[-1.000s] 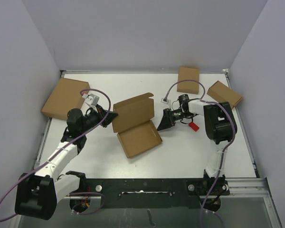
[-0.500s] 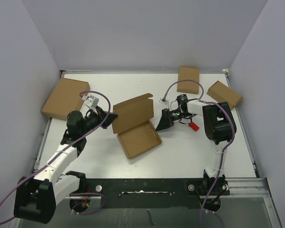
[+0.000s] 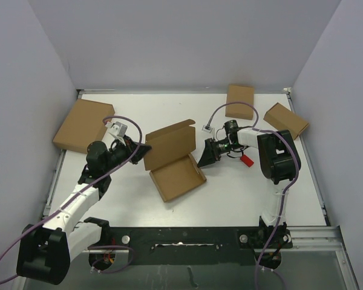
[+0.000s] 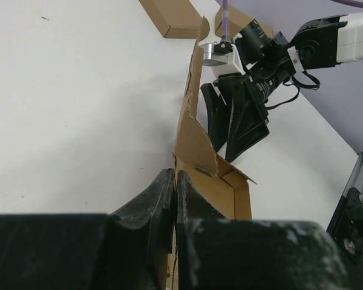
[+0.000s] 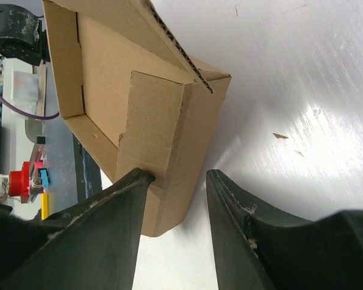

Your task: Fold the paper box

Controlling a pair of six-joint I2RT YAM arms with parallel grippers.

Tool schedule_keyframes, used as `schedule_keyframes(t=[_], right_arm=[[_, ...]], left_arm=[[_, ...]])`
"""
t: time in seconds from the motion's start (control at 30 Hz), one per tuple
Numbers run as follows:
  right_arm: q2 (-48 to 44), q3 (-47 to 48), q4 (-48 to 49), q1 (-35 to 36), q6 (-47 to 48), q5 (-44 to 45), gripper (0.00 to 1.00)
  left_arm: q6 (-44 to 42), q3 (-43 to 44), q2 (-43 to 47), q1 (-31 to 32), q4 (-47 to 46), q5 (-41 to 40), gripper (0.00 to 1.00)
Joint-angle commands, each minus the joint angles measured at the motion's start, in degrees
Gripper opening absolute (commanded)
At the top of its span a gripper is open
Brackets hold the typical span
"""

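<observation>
The paper box (image 3: 178, 176) lies open mid-table, brown cardboard, its lid (image 3: 169, 144) standing up behind the tray. My left gripper (image 3: 144, 148) is at the box's left end; in the left wrist view its fingers (image 4: 163, 199) are shut on a thin cardboard edge of the box (image 4: 193, 139). My right gripper (image 3: 204, 155) is open at the box's right end. In the right wrist view (image 5: 178, 181) the box's corner (image 5: 169, 151) sits between the spread jaws, and the left finger (image 5: 124, 193) touches the folded side flap.
A larger brown box (image 3: 83, 124) lies at the back left. Two smaller brown boxes (image 3: 239, 101) (image 3: 285, 119) lie at the back right. A small red piece (image 3: 247, 161) sits by the right arm. Walls close in the table on three sides.
My right gripper has edged left, up to the box's right end. The left gripper and the box have barely shifted.
</observation>
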State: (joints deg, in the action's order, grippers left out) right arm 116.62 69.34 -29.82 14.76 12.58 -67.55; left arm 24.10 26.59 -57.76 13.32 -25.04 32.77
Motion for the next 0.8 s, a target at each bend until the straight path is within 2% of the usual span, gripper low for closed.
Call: schedule_keyframes(t=[0.0, 0.37, 0.5, 0.77], right_arm=[[-4.1, -0.2, 1.7, 0.5, -1.0, -1.0, 0.44], [-4.6, -0.4, 2.2, 0.9, -2.4, 1.2, 0.44], [-5.4, -0.6, 2.3, 1.0, -2.5, 2.6, 0.48], [-5.8, -0.5, 1.9, 2.0, -2.4, 8.0, 0.46]], left_arm=[[0.8, 0.1, 1.9, 0.5, -2.1, -1.0, 0.00], [1.2, 0.1, 2.3, 1.1, -2.0, -1.5, 0.00], [1.4, 0.0, 2.5, 1.6, -1.9, -1.9, 0.00], [1.5, 0.2, 2.9, 2.4, -1.3, -2.9, 0.00]])
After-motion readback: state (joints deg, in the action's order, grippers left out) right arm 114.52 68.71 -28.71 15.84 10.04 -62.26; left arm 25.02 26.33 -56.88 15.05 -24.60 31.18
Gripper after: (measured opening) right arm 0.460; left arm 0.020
